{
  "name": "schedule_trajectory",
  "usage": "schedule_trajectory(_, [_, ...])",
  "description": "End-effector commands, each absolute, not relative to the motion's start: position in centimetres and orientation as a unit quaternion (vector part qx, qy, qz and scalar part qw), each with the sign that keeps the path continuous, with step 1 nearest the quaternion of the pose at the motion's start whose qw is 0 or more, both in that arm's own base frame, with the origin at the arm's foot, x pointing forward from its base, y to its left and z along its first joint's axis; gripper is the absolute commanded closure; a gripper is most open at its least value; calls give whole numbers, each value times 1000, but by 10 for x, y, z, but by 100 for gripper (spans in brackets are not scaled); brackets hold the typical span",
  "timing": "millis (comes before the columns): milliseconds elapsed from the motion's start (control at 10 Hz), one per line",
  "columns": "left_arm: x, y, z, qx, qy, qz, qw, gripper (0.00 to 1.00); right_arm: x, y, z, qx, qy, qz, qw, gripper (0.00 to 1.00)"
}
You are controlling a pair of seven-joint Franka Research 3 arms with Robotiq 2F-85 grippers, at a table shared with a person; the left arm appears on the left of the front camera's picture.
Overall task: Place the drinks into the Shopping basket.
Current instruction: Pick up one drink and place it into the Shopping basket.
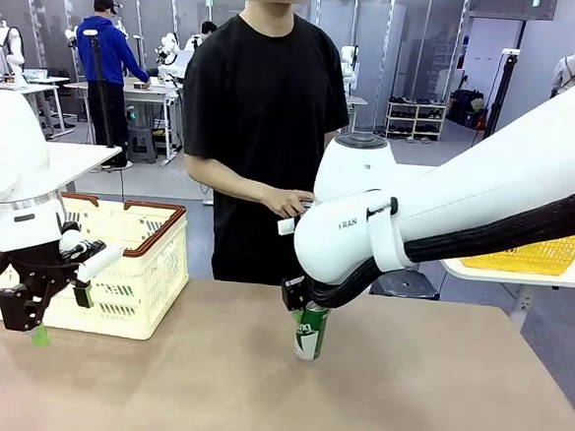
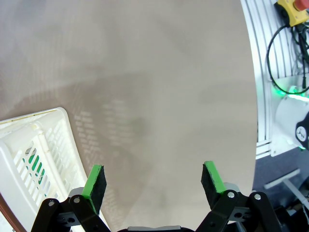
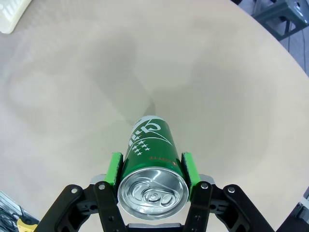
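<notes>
The right hand (image 3: 151, 166) is clenched on the one green can (image 3: 148, 142), its pads pressed to the can's sides near the top, and the can stands upright between them. The left hand (image 2: 153, 180) is spread wide and holds nothing, just beside a corner of the one cream basket (image 2: 34, 145). Bare table (image 1: 403, 401) surrounds the held can, and the basket is well away from the right hand.

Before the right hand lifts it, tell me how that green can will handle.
The green can looks sealed, so probably heavy for its size and stiff. Its smooth metal could slip, though the right hand clamps both sides. Tall and slim, it would likely tip if nudged.
</notes>
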State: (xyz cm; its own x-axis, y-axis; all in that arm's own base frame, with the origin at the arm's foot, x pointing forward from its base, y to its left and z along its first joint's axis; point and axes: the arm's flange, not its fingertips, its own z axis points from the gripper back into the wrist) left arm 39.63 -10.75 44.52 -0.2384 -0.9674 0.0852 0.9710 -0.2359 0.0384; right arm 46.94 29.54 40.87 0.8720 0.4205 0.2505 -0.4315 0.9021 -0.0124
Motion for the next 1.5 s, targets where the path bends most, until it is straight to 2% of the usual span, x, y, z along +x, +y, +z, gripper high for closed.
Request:
schedule_trajectory(0, [395,-110,447,-19,-42,-781,623,0,477,304,407,22,-122,229,965,91])
schedule_trajectory(500, [395,-110,447,-19,-42,-781,623,0,480,311,392,19,-116,231,966,91])
schedule_trajectory(600, [395,-110,447,-19,-42,-781,623,0,481,311,390,17,-113,232,966,38])
schedule_trajectory(700, [395,-110,447,-19,-42,-781,623,0,481,312,389,15,-110,233,966,33])
schedule_trajectory(800, [395,-110,447,-19,-42,-781,623,0,481,312,388,14,-108,233,966,20])
schedule_trajectory(900, [395,-110,447,-19,-42,-781,623,0,481,313,387,10,-107,236,966,13])
schedule_trajectory(1000, [395,-110,447,-19,-42,-781,623,0,480,312,388,2,-111,237,965,0])
schedule_trajectory(1400, [395,-110,447,-19,-42,-781,623,0,462,296,404,-32,-99,267,958,0])
